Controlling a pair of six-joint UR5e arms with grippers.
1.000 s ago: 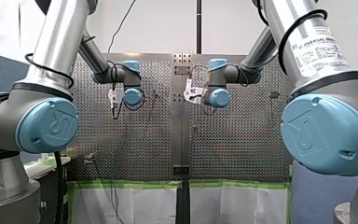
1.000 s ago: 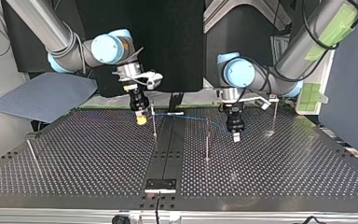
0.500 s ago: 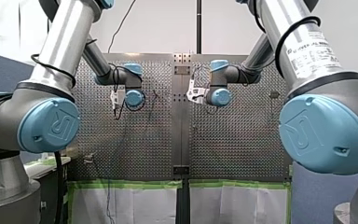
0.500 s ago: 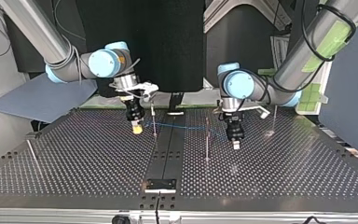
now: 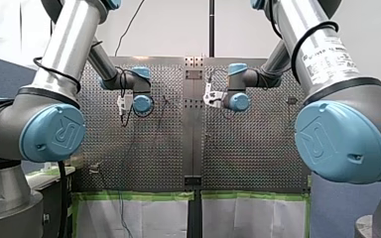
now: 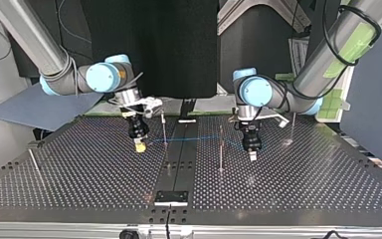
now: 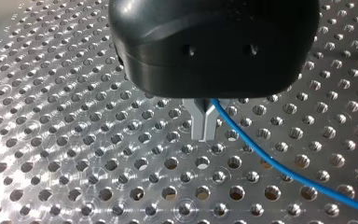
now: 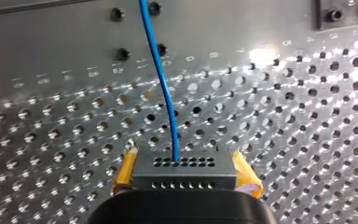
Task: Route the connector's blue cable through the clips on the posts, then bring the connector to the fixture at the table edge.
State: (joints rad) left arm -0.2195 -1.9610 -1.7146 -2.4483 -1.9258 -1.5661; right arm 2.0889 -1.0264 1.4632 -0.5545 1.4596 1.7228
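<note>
Right tool (image 8: 186, 172) clamps the grey block connector (image 8: 182, 162); left tool (image 7: 205, 126) pinches the blue cable (image 7: 270, 161) over the open perforated metal counter (image 7: 74, 140).

My left gripper (image 7: 204, 133) is black with grey metal fingers (image 7: 198, 122), my right gripper (image 8: 186, 161) yellow-padded; both arms (image 5: 64, 44) are silver tubes with pale blue joint caps (image 5: 52, 133) and black cables (image 5: 54, 74)
</note>
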